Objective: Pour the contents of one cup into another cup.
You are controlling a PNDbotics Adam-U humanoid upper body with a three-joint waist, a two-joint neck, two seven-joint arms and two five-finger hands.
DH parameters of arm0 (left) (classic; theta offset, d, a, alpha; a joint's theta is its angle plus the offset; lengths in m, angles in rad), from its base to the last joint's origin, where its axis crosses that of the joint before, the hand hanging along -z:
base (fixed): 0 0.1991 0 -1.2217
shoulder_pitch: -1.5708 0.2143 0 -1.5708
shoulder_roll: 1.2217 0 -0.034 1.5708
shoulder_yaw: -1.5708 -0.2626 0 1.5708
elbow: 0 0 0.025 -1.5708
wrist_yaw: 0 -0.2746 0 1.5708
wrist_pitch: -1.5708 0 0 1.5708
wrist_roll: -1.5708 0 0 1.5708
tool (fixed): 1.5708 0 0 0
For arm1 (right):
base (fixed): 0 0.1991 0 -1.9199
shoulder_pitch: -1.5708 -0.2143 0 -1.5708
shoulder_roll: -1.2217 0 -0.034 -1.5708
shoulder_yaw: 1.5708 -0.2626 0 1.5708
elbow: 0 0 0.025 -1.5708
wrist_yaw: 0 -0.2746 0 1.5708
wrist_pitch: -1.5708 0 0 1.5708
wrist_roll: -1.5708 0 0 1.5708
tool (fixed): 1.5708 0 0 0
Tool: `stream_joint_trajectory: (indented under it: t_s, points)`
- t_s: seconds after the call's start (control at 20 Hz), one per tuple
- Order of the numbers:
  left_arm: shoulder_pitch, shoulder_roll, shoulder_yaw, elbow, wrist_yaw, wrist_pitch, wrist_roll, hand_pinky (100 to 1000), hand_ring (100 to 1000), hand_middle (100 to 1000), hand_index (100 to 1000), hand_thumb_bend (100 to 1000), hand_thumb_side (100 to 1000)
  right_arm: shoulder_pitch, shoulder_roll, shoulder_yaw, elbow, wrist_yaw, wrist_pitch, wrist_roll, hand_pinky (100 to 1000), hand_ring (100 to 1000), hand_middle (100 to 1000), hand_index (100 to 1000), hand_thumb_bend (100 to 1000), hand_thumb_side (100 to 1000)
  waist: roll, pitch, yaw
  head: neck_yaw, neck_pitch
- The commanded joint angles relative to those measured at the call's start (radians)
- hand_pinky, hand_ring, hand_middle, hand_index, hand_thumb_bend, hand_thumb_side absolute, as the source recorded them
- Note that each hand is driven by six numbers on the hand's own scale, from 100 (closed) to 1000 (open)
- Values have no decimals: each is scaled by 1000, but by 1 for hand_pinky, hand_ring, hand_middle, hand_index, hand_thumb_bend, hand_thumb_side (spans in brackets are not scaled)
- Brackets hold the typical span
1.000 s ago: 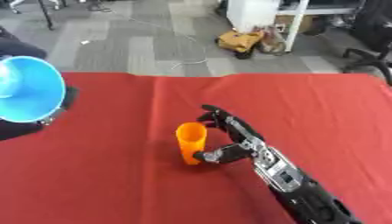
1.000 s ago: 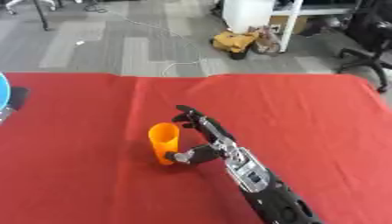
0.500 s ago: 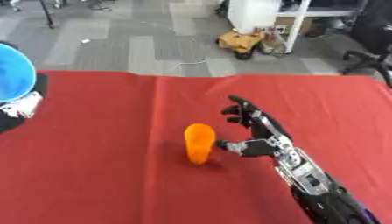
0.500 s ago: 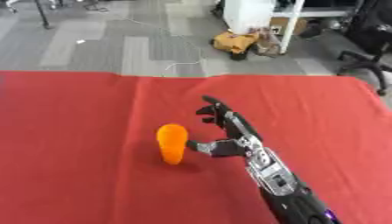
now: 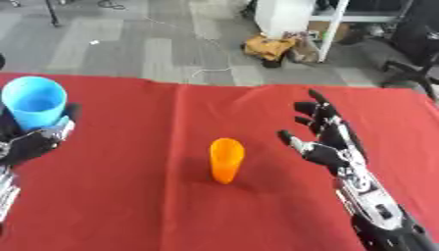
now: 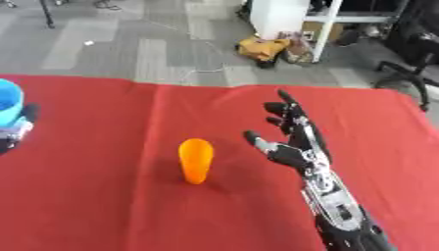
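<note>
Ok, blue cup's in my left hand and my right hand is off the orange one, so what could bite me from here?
1. The orange cup stands alone on the red cloth; the open right hand beside it could knock it over when reaching in.
2. The blue cup, held by the left hand, sits at the view's left edge, nearly out of the right eye view, so tilt is hard to judge.
3. The orange cup's mouth looks narrow, so a pour may spill.
</note>
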State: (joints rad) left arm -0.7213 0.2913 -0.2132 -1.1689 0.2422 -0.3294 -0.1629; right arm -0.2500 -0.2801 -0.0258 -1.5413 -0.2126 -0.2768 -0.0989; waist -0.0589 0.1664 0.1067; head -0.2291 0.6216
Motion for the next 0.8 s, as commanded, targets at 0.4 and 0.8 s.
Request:
stream_joint_trajectory:
  t_s: [0.4, 0.8]
  points:
    - [-7, 5, 4, -61, 0, -78, -195, 778, 618, 576, 860, 878, 259, -1, 4, -23, -23, -51, 4, -23, 836, 878, 731, 983, 586, 100, 8, -17, -2, 3, -17]
    - [32, 28, 22, -159, 65, -74, -171, 779, 628, 601, 870, 858, 293, 1, 2, -23, -18, -59, 4, -16, 835, 876, 723, 981, 586, 100, 12, -19, 3, -2, -17]
